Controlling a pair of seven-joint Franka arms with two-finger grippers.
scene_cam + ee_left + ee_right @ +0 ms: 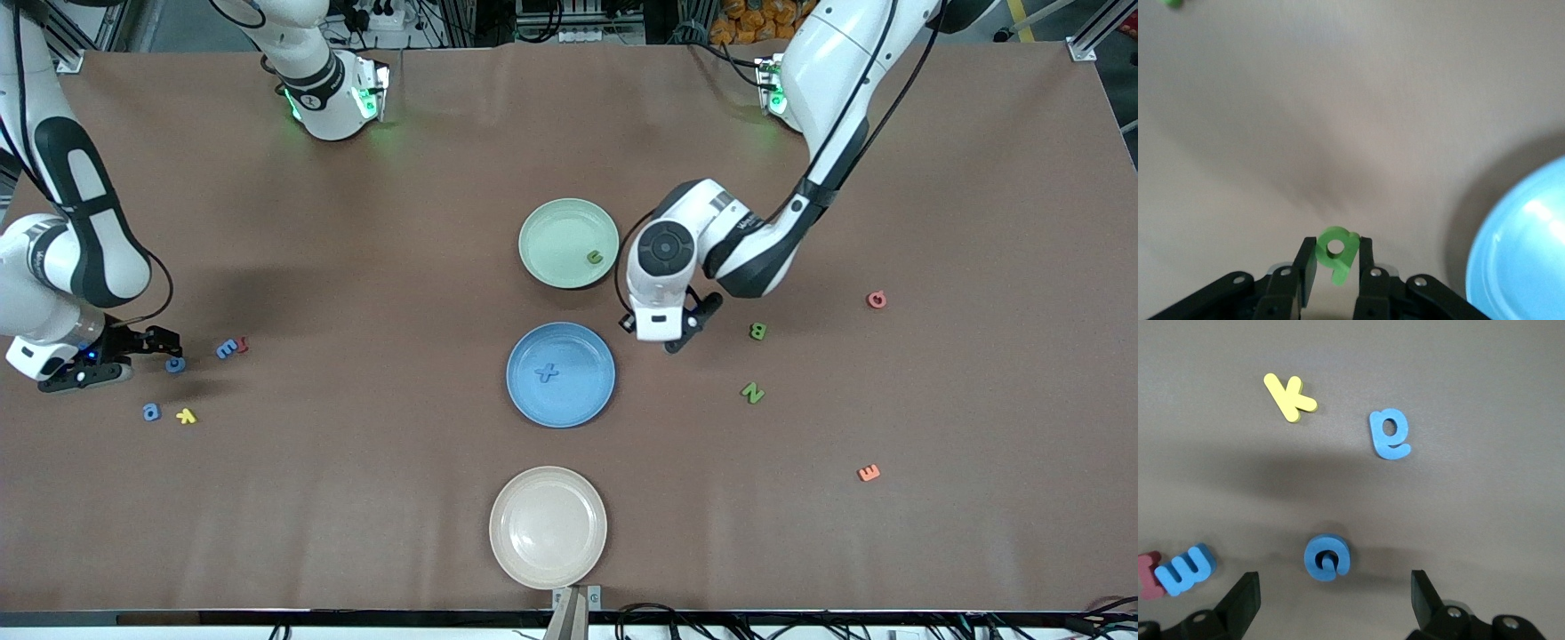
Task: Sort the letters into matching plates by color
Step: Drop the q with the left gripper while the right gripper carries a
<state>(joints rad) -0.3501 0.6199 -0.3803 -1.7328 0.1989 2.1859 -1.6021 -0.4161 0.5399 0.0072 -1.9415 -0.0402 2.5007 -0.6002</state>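
My left gripper (687, 336) is shut on a green letter (1336, 252) and holds it above the bare table beside the blue plate (587, 400), whose rim also shows in the left wrist view (1525, 260). The blue plate holds one blue letter (546, 373). The mint green plate (551, 227) holds one green letter (595, 258). Two green letters (757, 332) (752, 392) lie toward the left arm's end. My right gripper (153, 356) is open, low over a round blue letter (1327, 557) that lies between its fingers (1245, 600). Two more blue letters (1389, 434) (1185, 569) lie close by.
A yellow letter (1290, 397) and a dark red letter (1148, 575) lie among the blue ones. A pink letter (877, 300) and an orange letter (869, 473) lie toward the left arm's end. A beige plate (548, 498) sits nearest the front camera.
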